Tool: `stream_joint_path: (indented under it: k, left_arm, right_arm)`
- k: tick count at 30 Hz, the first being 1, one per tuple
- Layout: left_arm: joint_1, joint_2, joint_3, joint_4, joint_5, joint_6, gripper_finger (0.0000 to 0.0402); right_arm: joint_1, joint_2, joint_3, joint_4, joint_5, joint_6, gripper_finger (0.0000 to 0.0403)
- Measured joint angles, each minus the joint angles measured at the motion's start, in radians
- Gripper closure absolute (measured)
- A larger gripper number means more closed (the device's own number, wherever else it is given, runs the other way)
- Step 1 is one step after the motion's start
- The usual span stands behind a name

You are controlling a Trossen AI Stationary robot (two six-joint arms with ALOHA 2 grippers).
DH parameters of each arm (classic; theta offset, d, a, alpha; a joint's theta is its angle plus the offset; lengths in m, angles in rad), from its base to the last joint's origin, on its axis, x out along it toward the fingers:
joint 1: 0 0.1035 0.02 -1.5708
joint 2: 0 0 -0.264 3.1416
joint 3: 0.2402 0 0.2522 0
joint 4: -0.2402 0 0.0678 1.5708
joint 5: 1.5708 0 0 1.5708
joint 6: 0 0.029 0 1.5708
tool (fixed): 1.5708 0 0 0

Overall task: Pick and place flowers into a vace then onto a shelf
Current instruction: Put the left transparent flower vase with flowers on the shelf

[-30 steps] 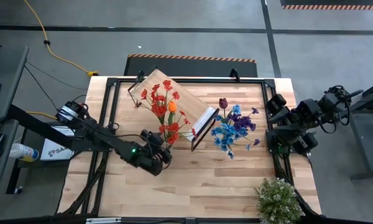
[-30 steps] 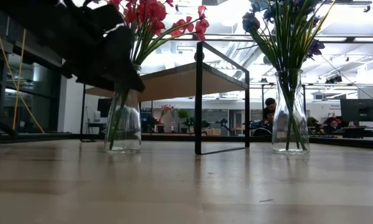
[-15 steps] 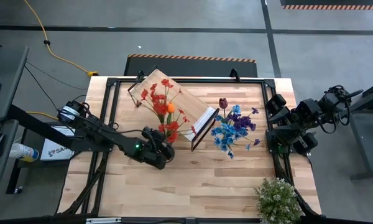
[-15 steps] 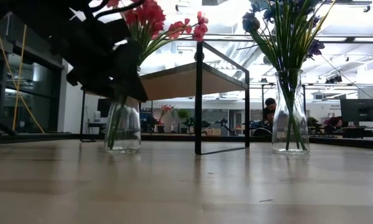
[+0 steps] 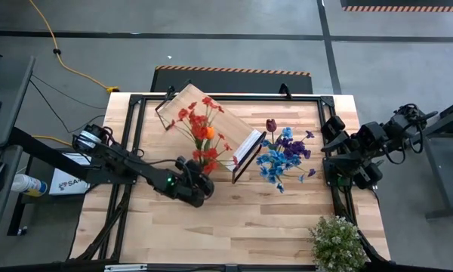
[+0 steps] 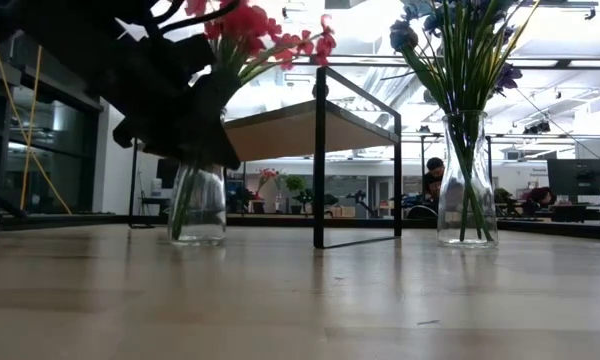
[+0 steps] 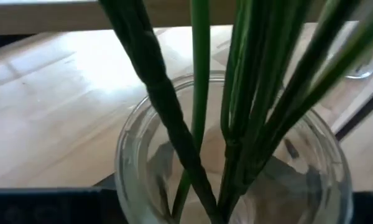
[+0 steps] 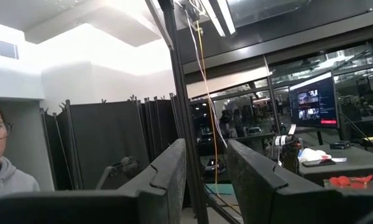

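On the counter [image 5: 234, 227], the shelf [image 5: 211, 125] stands toward the rear centre. One vase [image 6: 197, 205] with flowers [image 5: 200, 128] sits at the shelf's front left, the left gripper [image 5: 196, 187] at its neck. A second vase [image 6: 467, 180] of flowers [image 5: 285, 155] stands right of the shelf. A bushy plant [image 5: 337, 243] occupies the front right corner; the right gripper [image 5: 340, 155] waits at the right edge.

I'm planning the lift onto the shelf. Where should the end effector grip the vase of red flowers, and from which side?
Grip the glass vase at its narrow neck, just below the rim, coming level from the left arm's side. The stems fan out above the mouth, so a top-down approach is blocked.
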Motion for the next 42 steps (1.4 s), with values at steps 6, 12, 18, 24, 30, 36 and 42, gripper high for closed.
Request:
stream_joint_path:
  k: [6,12,18,24,30,36,42]
  left_arm:
    - [-0.036,-0.015,-0.001,0.003,0.024,0.005,0.0195]
    - [-0.108,-0.087,-0.003,-0.022,0.031,-0.018,0.0195]
    - [-0.182,-0.209,-0.003,-0.111,-0.053,-0.076,0.0195]
    - [-0.215,-0.347,0.058,-0.196,-0.105,-0.060,0.0196]
    - [-0.204,-0.432,0.201,-0.389,-0.136,-0.020,0.0196]
    - [-0.101,-0.450,0.367,-0.603,-0.130,-0.011,0.0196]
    - [0.076,-0.449,0.448,-0.665,-0.123,0.064,0.0196]
  right_arm:
    - [0.000,0.000,0.000,0.000,0.021,0.000,0.0293]
    - [0.000,0.000,0.000,0.000,0.024,0.000,0.0293]
    - [0.000,0.000,0.000,0.001,0.023,0.000,0.0293]
    - [0.000,0.000,0.000,0.002,0.023,0.000,0.0293]
    - [0.000,0.003,0.000,0.007,0.023,-0.002,0.0293]
    - [0.000,0.006,0.000,0.014,0.022,-0.019,0.0293]
    - [0.000,0.006,0.000,0.014,0.017,-0.019,0.0293]
